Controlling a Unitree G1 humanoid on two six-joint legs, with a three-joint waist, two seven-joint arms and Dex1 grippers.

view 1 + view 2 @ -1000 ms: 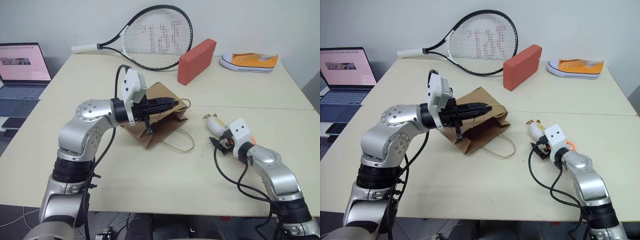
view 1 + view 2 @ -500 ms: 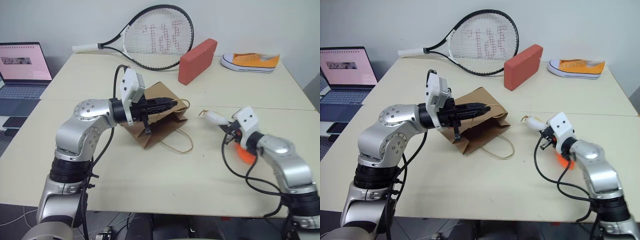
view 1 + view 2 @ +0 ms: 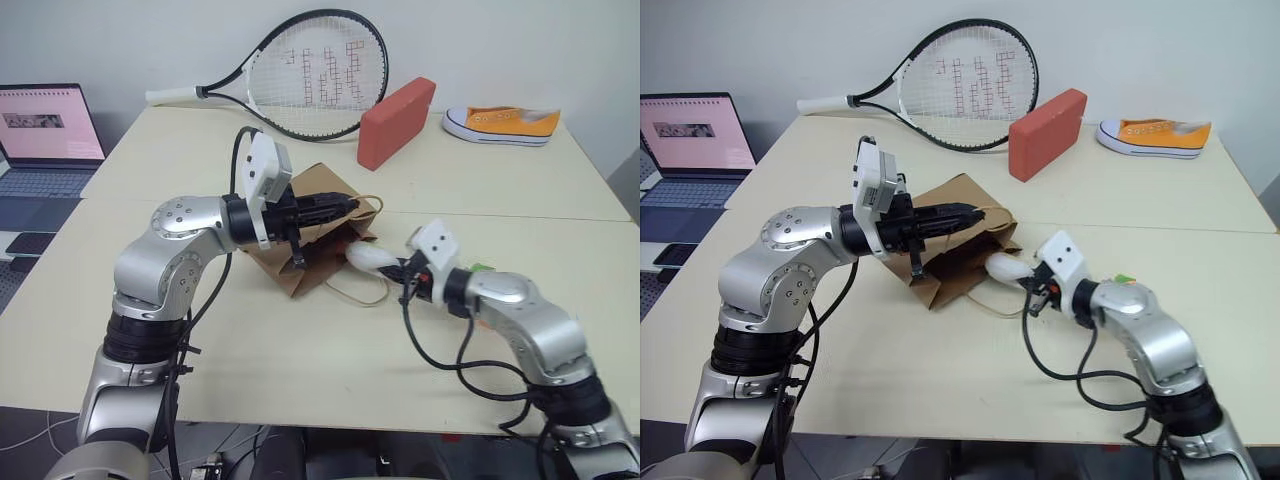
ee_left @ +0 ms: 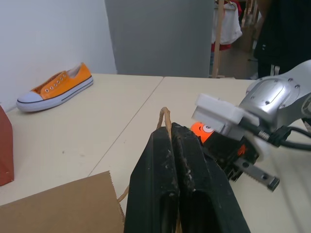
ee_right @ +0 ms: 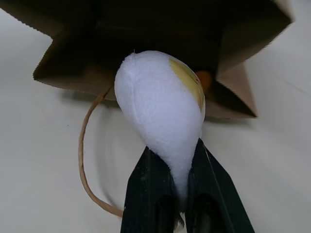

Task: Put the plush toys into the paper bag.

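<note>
Right hand (image 5: pixel 181 194) pinched white egg plush (image 5: pixel 163 114) by its narrow end, just outside paper bag (image 3: pixel 315 255) mouth.
Left hand (image 3: pixel 335 208) clamped bag's handle, lifting the mouth; thin pinch could slip. Carrot plush (image 4: pixel 201 131) lay on counter (image 3: pixel 300 370).

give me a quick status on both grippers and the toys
Left gripper shut on paper bag handle, holding mouth open. Right gripper shut on white egg toy, right at bag mouth. Carrot toy on table. Nothing blocking.
</note>
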